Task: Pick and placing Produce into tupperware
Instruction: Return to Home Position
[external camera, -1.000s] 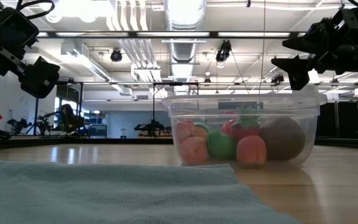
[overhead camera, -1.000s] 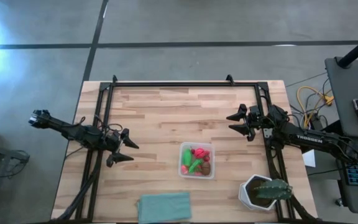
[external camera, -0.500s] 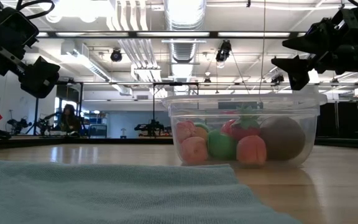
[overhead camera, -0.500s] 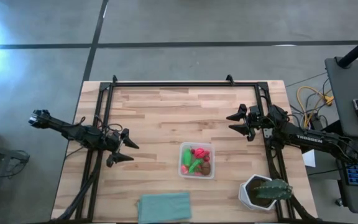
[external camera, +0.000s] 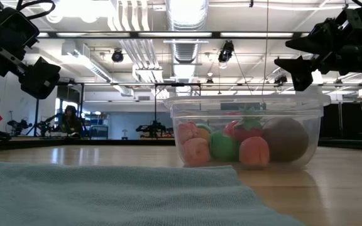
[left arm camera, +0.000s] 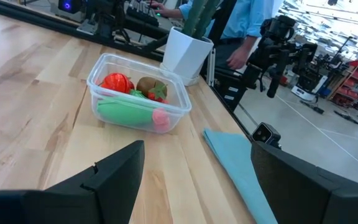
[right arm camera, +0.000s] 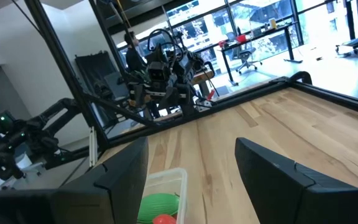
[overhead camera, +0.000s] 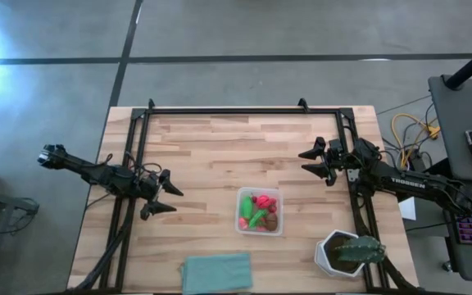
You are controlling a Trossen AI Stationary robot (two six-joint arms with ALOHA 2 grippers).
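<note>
The clear tupperware [overhead camera: 260, 211] stands on the wooden table right of the middle, toward the near edge. Inside lie the produce: a red ball [left arm camera: 116, 82], a green elongated piece [left arm camera: 124, 112], a brown round one [left arm camera: 147, 85] and small pink pieces [external camera: 196, 151]. My left gripper [overhead camera: 165, 197] is open and empty, above the table left of the box. My right gripper [overhead camera: 310, 162] is open and empty, above the table to the far right of the box.
A flat teal cloth [overhead camera: 216, 272] lies at the table's near edge, left of the box. A white hexagonal pot with a green plant [overhead camera: 347, 253] stands at the near right corner. A black frame [overhead camera: 236, 111] runs around the table. A person [left arm camera: 247, 31] stands beyond the table.
</note>
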